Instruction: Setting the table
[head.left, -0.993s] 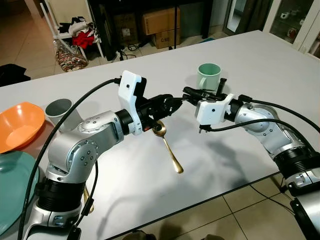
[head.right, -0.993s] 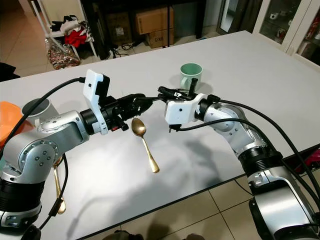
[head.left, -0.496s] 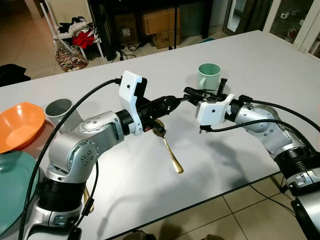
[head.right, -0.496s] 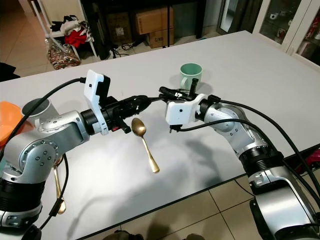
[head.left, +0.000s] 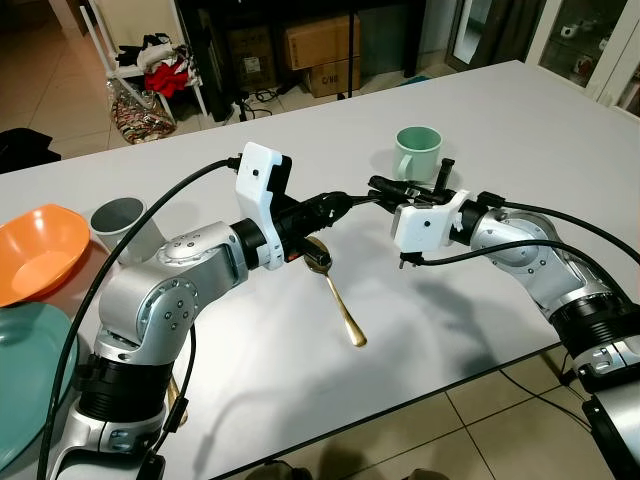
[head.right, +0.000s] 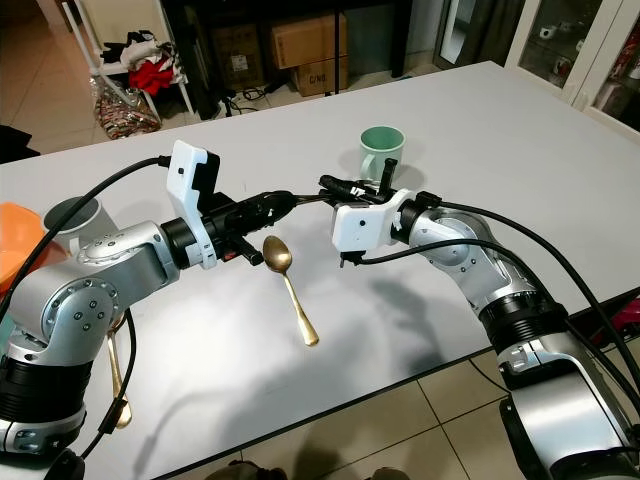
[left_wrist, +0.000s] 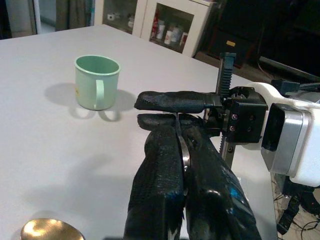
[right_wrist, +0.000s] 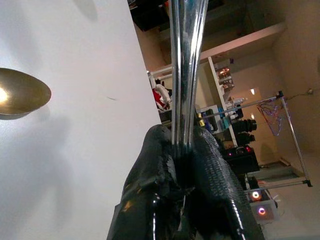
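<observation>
Now both pincers meet above the worktop (head.left: 470, 110), just beyond the gold spoon (head.left: 336, 292). Your left pincer (head.left: 340, 204) is pressed together on a thin silver utensil (left_wrist: 183, 150), and the right pincer (head.left: 378, 187) pinches the same utensil from the other end. For a clean handover, loosen only one grip, then draw that arm back slowly. Past them stands the mug (head.left: 417, 152), so keep clear of it.

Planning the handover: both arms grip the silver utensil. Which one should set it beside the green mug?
Right. Its fingers are shut on the silver utensil, and the green mug stands just behind the right gripper. The left gripper is farther away, above the gold spoon.
</observation>
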